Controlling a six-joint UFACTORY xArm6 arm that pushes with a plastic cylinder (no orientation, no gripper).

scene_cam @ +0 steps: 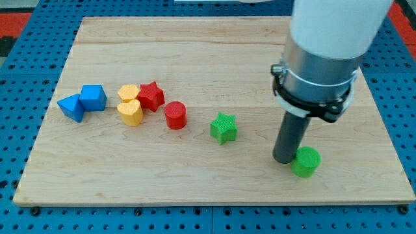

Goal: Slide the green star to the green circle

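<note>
The green star (pixel 223 127) lies on the wooden board (pixel 214 71) a little right of centre. The green circle (pixel 306 161) is a short cylinder at the view's lower right. My tip (pixel 285 158) stands on the board just left of the green circle, touching or nearly touching it. The tip is to the right of the green star and a little below it, about a block's width and a half away. The arm's grey and white body (pixel 318 65) rises above the tip and hides the board behind it.
A red cylinder (pixel 175 115) sits left of the green star. Further left are a red star (pixel 151 95), a yellow heart (pixel 131 112), another yellow block (pixel 129 93), a blue cube (pixel 93 97) and a blue block (pixel 71 106). Blue pegboard (pixel 26 78) surrounds the board.
</note>
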